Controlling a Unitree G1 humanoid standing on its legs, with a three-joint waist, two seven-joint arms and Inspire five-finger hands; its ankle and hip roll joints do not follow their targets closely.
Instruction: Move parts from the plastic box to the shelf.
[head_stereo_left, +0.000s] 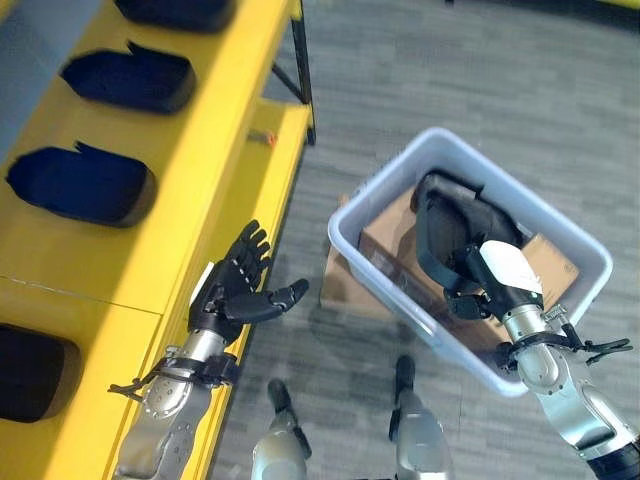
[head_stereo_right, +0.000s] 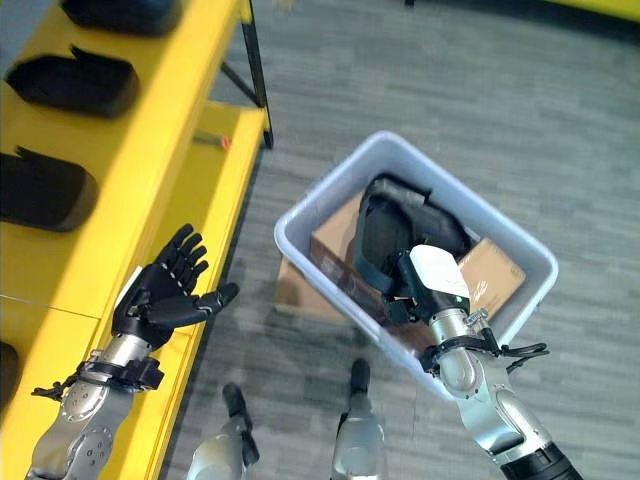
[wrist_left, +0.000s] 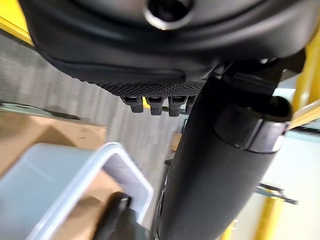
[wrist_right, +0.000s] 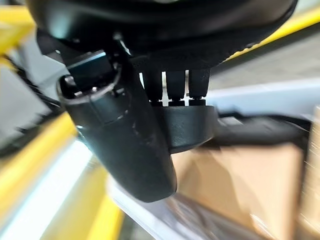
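Observation:
A pale plastic box (head_stereo_left: 400, 170) stands on the floor to the right of the yellow shelf (head_stereo_left: 190, 170). In it a black curved part (head_stereo_left: 450, 215) lies on brown cardboard (head_stereo_left: 385, 235). My right hand (head_stereo_left: 480, 275), with a white cover on its back, reaches into the box; its fingers curl over the near edge of the black part (wrist_right: 185, 127) with the thumb (wrist_right: 125, 135) below. My left hand (head_stereo_left: 235, 285) hovers at the shelf's front edge, fingers spread and straight, holding nothing.
Several black parts (head_stereo_left: 80, 185) lie in a row on the shelf's top level, another (head_stereo_left: 30, 370) at the near left. A lower yellow shelf level (head_stereo_left: 275, 150) juts toward the box. A cardboard piece (head_stereo_left: 345, 285) sits under the box. Grey carpet surrounds it.

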